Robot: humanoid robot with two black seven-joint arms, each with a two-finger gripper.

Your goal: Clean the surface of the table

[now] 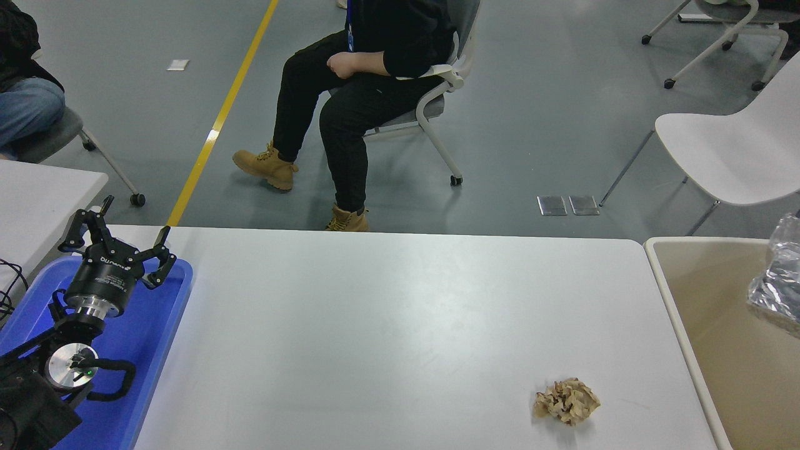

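Observation:
The white table surface (387,325) fills the middle of the head view. A crumpled brown paper ball (567,402) lies on it near the front right. A crinkled silver plastic bag (777,278) shows at the right edge, over the inside of the beige bin (678,312); what holds it, if anything, is cut off by the frame. My left gripper (122,226) is parked at the lower left over the blue tray (156,331), fingers spread open and empty. My right gripper is out of view.
A person sits on a wheeled chair (431,106) beyond the table's far edge. A second white table (37,194) is at the left and a white chair (725,156) at the right. Another person's knee (28,109) shows at the top left.

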